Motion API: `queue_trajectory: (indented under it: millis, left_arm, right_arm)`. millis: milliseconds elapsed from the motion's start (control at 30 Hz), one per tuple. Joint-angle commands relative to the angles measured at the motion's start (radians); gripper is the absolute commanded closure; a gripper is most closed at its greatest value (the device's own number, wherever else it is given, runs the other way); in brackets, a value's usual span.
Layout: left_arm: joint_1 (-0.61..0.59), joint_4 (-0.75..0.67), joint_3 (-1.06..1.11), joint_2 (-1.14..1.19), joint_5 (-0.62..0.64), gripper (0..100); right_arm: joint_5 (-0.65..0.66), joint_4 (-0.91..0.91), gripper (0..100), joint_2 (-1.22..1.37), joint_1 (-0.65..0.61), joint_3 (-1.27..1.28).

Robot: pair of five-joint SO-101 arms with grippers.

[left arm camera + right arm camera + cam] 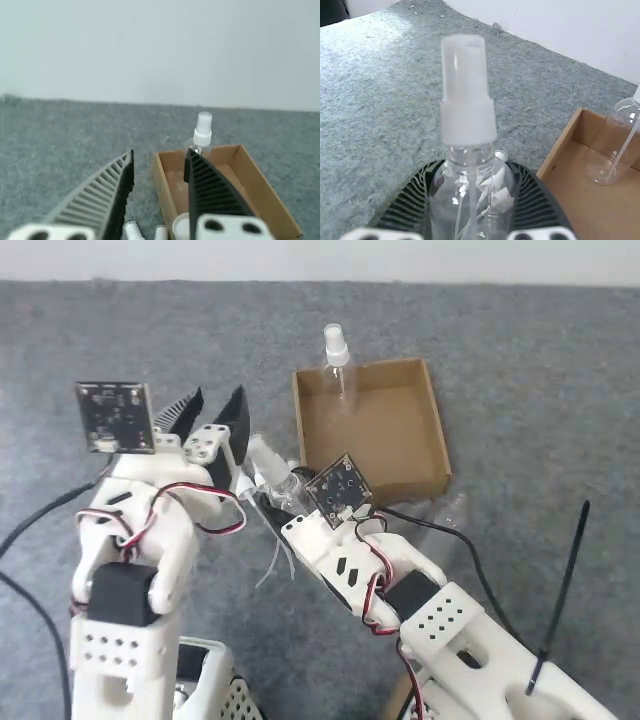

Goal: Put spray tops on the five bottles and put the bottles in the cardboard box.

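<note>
A clear bottle [272,468] with a white spray top [466,100] on it is held tilted just left of the cardboard box [400,445]; my right gripper [470,202] is shut on its body. In the box's far left corner a second spray-topped bottle [338,365] stands upright, seen also as the boxed bottle [619,145] in the right wrist view. My left gripper [218,398] hovers open and holds nothing, a little left of the held bottle, its fingers pointing toward the back, past the box's left side.
Loose spray tops with thin white tubes [274,555] lie on the grey carpet between the arms. Red and black wires run along both arms. A black strap [565,575] sticks up at the right. A white perforated part of the robot sits at the bottom edge.
</note>
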Motion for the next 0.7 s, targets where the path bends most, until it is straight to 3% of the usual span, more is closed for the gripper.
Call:
queue_trajectory:
  millis: [0, 167, 433, 667]
  left_arm:
    - [0.006, -0.038, 0.039, -0.003, -0.020, 84]
    - [0.015, -0.041, 0.085, -0.003, -0.055, 88]
    - [0.172, -0.034, 0.140, -0.005, -0.110, 89]
    - [0.147, -0.003, 0.099, -0.014, -0.110, 89]
  right_arm:
    - [-0.012, -0.016, 99.3, -0.038, 0.010, -0.008]
    - [-0.012, -0.019, 99.3, -0.038, 0.010, -0.008]
    - [-0.012, -0.015, 99.3, -0.038, 0.008, -0.009]
    - [-0.012, -0.015, 99.3, -0.038, 0.010, -0.009]
